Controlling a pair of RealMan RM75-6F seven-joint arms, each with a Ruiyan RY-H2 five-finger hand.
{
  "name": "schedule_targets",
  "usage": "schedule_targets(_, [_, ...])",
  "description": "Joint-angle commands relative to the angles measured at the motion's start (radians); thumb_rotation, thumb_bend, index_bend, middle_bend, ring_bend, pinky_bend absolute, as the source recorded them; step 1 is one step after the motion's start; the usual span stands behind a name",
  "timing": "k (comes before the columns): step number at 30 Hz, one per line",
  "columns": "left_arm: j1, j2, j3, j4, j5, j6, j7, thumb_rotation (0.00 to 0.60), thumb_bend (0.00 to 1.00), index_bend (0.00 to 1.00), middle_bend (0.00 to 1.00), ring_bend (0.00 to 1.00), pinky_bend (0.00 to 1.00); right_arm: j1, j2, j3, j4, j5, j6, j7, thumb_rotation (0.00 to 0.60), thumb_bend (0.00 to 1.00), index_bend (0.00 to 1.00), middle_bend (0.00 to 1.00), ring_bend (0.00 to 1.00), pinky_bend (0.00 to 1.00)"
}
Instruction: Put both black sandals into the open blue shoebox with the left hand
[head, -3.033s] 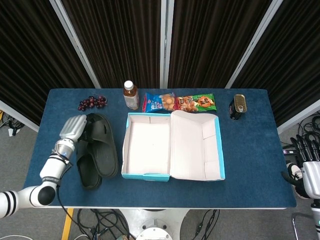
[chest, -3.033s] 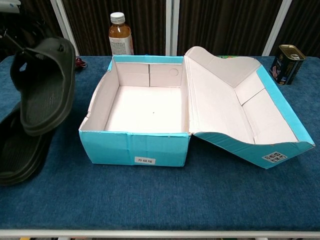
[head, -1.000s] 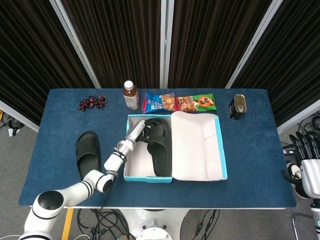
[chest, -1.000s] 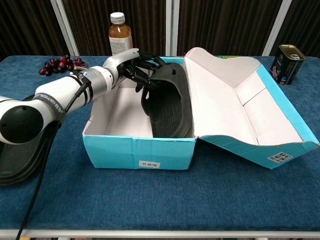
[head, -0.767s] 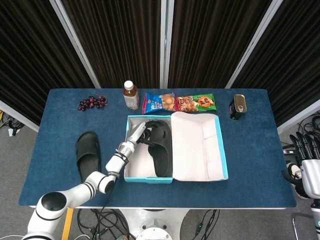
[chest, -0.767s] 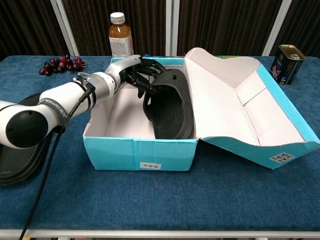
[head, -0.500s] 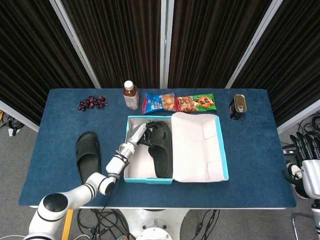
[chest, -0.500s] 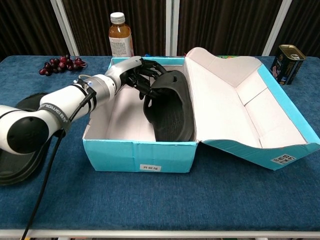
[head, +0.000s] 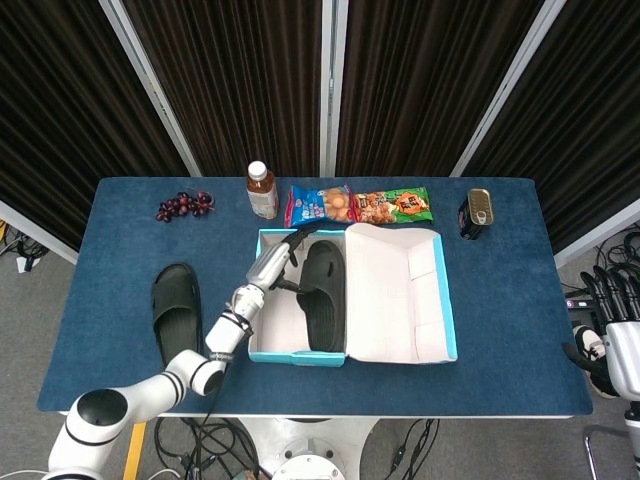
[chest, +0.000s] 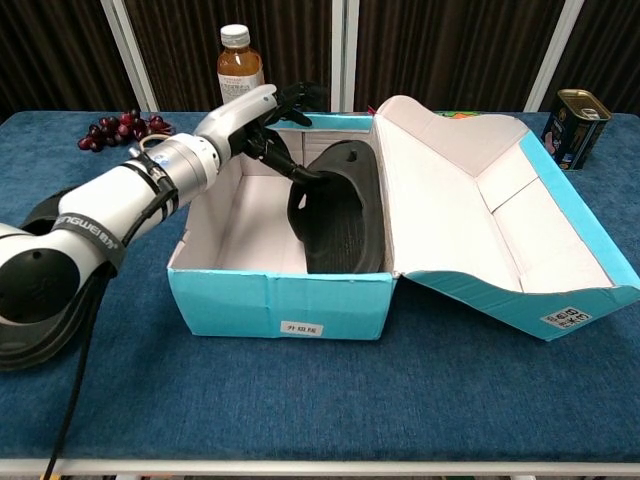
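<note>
Our left hand (chest: 262, 112) hovers above the back left corner of the open blue shoebox (chest: 283, 297), fingers spread and holding nothing; half a second ago those fingers were curled against the first black sandal (chest: 337, 213), and they have since opened. That sandal now lies inside the box, leaning along its right wall, while the second black sandal (head: 176, 309) lies on the worktop (head: 510, 300) left of the box. Our right hand (head: 618, 335) hangs off the worktop's right edge, fingers apart and empty.

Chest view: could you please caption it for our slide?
Left hand above the blue shoebox, one sandal inside.
</note>
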Motion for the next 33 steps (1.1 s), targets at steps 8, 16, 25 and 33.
schedule_targets(8, [0.135, 0.337, 0.046, -0.418, 0.004, 0.097, 0.303, 0.6, 0.0, 0.09, 0.08, 0.1, 0.44, -0.003, -0.001, -0.001, 0.013, -0.016, 0.015, 0.02, 0.6, 0.03, 0.0, 0.05, 0.0, 0.03])
schedule_targets(16, [0.245, 0.664, 0.099, -0.73, -0.145, 0.068, 0.638, 0.6, 0.0, 0.11, 0.08, 0.28, 0.51, 0.001, -0.005, -0.002, 0.027, -0.029, 0.015, 0.033, 0.6, 0.03, 0.0, 0.05, 0.0, 0.03])
schedule_targets(25, [0.266, 0.805, 0.179, -0.885, -0.404, -0.06, 0.858, 0.6, 0.0, 0.11, 0.08, 0.53, 0.63, 0.016, -0.014, -0.004, 0.028, -0.04, -0.002, 0.031, 0.6, 0.03, 0.0, 0.05, 0.0, 0.03])
schedule_targets(33, [0.226, 0.753, 0.216, -0.821, -0.561, -0.135, 0.925, 0.6, 0.0, 0.1, 0.06, 0.53, 0.64, 0.019, -0.014, -0.009, 0.022, -0.039, -0.014, 0.024, 0.6, 0.03, 0.0, 0.05, 0.0, 0.03])
